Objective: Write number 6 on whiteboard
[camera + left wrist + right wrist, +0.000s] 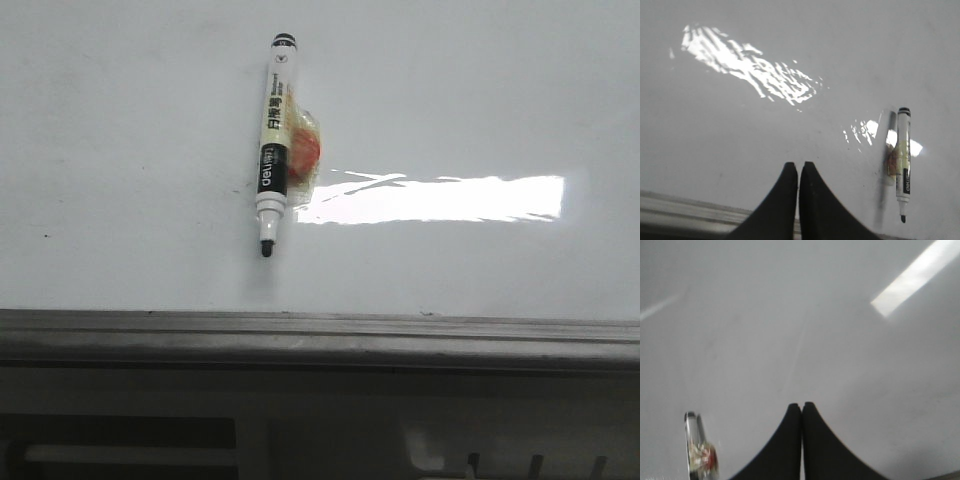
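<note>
The whiteboard (120, 150) fills the front view; its grey rim (320, 335) runs along the near edge. No number 6 shows on it. An uncapped black-and-white marker (274, 140) with a red-and-yellow taped lump on its side lies on the board, tip toward the rim. It also shows in the left wrist view (903, 160) and the right wrist view (696, 445). My left gripper (798, 165) is shut and empty, above the board left of the marker. My right gripper (801, 405) is shut and empty, right of the marker. Neither gripper shows in the front view.
A bright rectangular light glare (430, 198) lies on the board just right of the marker. Small dark specks dot the board at the left (45, 236). Below the rim is the robot's base with dark slots (120, 440).
</note>
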